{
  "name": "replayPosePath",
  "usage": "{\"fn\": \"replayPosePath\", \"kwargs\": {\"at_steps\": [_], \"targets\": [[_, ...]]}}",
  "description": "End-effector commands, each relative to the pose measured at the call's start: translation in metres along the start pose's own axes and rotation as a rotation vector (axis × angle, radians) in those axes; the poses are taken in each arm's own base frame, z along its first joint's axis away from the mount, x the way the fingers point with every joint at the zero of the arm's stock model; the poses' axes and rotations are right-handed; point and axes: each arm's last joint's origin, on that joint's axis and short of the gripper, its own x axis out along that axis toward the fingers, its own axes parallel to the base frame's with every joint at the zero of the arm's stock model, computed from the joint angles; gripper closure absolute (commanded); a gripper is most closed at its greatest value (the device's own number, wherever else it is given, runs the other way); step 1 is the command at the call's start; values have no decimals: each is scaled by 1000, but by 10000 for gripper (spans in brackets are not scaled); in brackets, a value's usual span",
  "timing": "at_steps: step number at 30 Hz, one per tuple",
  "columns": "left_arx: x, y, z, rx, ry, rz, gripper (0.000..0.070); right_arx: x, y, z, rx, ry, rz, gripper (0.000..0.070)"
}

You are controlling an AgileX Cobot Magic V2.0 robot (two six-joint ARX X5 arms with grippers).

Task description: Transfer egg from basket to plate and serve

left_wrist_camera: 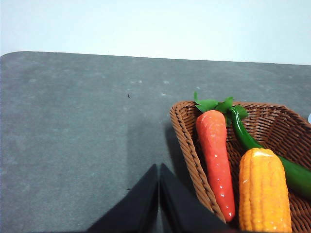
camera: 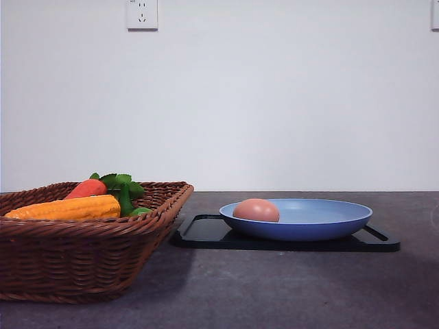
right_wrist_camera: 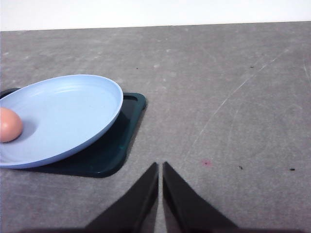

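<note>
The pinkish-brown egg (camera: 256, 210) lies in the left part of the light-blue plate (camera: 329, 223), which rests on a black tray (camera: 206, 233). In the right wrist view the egg (right_wrist_camera: 9, 124) lies at the plate's (right_wrist_camera: 73, 111) edge of the picture. The wicker basket (camera: 82, 257) stands at the left and holds a carrot, a corn cob and a green vegetable. My left gripper (left_wrist_camera: 159, 170) is shut and empty over bare table beside the basket (left_wrist_camera: 187, 141). My right gripper (right_wrist_camera: 160, 167) is shut and empty over the table beside the tray (right_wrist_camera: 121, 141).
In the basket lie an orange carrot (left_wrist_camera: 216, 155), a yellow corn cob (left_wrist_camera: 265, 194) and a green pepper (left_wrist_camera: 252, 141). The dark grey table (camera: 274, 288) runs back to a white wall with a socket (camera: 142, 14).
</note>
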Motion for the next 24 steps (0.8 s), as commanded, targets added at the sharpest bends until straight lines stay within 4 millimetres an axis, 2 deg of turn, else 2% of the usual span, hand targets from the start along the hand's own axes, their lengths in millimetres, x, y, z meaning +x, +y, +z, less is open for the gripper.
{"fn": "replayPosePath", "kwargs": {"at_steps": [1,24], "targets": [[2,1,-8,14,15,2,700,1,0,-1,12,0,2,700],[2,1,-8,14,14,2,700,1,0,-1,12,0,2,700]]}}
